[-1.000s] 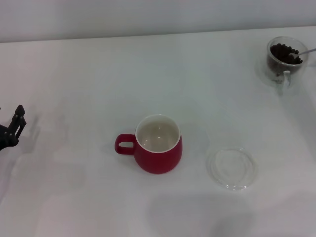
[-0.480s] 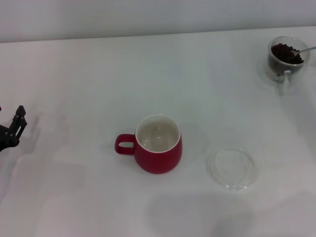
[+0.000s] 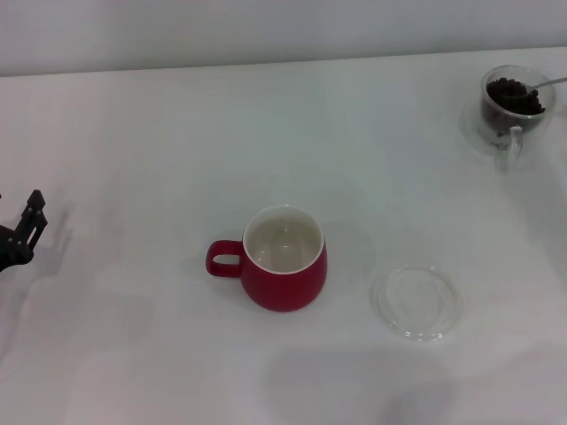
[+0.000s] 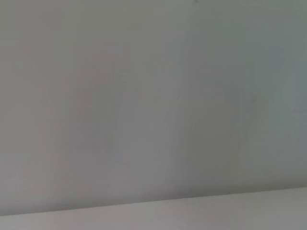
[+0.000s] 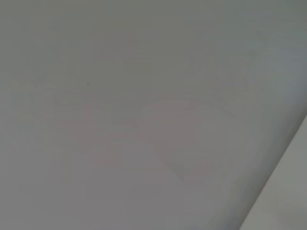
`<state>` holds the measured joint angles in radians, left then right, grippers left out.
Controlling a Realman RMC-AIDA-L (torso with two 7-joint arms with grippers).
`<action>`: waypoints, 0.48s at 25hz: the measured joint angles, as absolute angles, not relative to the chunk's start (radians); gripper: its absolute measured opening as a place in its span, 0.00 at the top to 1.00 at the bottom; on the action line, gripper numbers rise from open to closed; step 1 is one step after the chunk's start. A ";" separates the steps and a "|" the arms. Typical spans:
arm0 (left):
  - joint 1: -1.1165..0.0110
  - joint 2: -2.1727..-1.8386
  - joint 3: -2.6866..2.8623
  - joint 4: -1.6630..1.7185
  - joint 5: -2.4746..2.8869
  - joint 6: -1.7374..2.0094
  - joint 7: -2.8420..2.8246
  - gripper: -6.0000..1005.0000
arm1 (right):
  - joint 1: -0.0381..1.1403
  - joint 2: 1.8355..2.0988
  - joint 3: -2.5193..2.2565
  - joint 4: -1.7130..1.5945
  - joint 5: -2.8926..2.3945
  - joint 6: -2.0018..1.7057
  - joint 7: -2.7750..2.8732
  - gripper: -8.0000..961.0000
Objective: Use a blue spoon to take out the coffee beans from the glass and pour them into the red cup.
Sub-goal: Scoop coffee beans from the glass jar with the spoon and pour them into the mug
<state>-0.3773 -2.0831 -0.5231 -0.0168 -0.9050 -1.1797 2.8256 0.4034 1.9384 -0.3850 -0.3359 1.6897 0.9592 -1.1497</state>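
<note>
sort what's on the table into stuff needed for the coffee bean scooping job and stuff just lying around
Needed for the job:
the glass, far right
the coffee beans inside it
the blue spoon, its bowl in the beans
the red cup, mid-table, empty

Just lying about:
the shallow clear dish, right of the cup
the left gripper, parked at the left edge

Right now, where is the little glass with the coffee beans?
In the head view the glass stands at the table's far right corner, well beyond the red cup and the flat clear dish.
</note>
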 joint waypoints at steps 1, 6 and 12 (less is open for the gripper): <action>-0.377 -2.083 -0.523 -0.017 -0.905 -1.178 2.826 0.41 | 0.403 1.938 -0.385 -0.336 1.691 0.961 -1.148 0.82; -0.379 -2.083 -0.523 -0.017 -0.905 -1.168 2.826 0.41 | 0.405 1.937 -0.385 -0.336 1.692 0.973 -1.132 0.82; -0.379 -2.083 -0.526 -0.017 -0.905 -1.168 2.826 0.41 | 0.405 1.936 -0.385 -0.336 1.692 1.001 -1.114 0.82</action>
<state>-0.3789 -2.0831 -0.5260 -0.0168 -0.9050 -1.1677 2.8256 0.4050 1.9358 -0.3850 -0.3359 1.6923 1.0006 -1.1143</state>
